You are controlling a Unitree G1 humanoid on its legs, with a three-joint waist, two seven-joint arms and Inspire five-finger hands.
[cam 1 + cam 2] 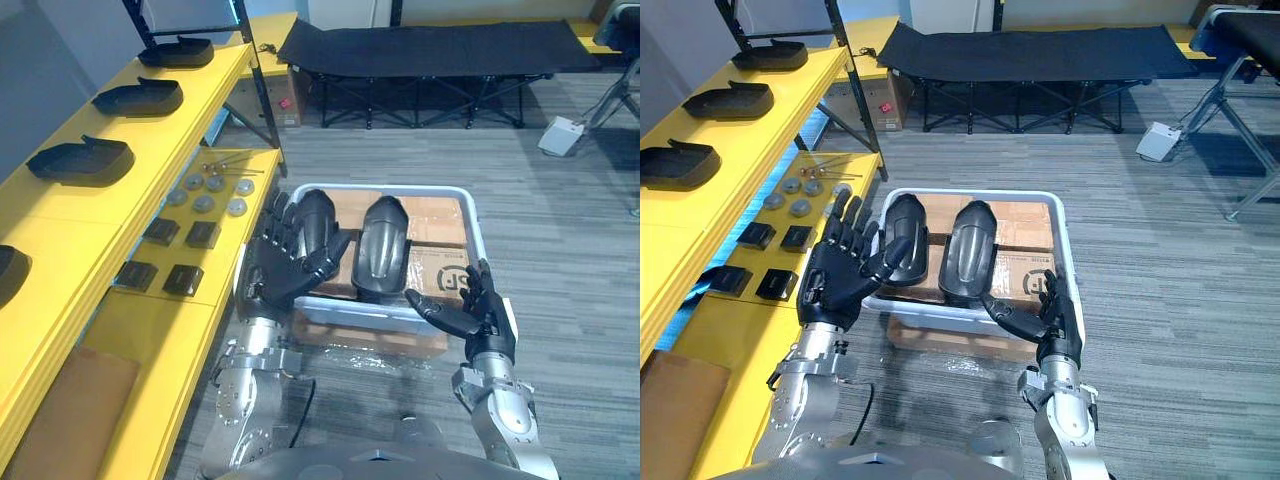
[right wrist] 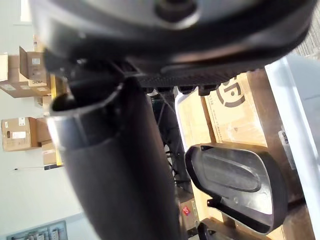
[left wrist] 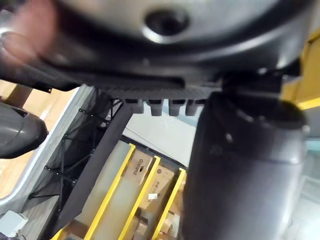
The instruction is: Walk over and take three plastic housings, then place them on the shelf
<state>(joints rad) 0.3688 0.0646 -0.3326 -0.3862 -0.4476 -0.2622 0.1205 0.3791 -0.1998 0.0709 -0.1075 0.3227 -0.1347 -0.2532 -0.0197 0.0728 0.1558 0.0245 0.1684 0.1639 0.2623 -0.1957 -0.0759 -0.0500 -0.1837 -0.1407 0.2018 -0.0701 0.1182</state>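
Note:
Two black plastic housings lie side by side on cardboard boxes in a white tray (image 1: pixel 470 215): the left housing (image 1: pixel 320 232) and the right housing (image 1: pixel 381 245). My left hand (image 1: pixel 283 262) is open with fingers spread, just in front of the left housing, its thumb beside it. My right hand (image 1: pixel 475 305) is open at the tray's near right corner, thumb pointing toward the right housing (image 2: pixel 235 185). Several more black housings (image 1: pixel 82 160) rest on the top level of the yellow shelf (image 1: pixel 70 235) to my left.
The shelf's lower level (image 1: pixel 170 340) carries small black blocks (image 1: pixel 183 279) and grey discs (image 1: pixel 204 203). A black folding cot (image 1: pixel 430 45) stands at the back, a cardboard box (image 1: pixel 287 95) beside it. A white device (image 1: pixel 560 135) lies on the carpet at right.

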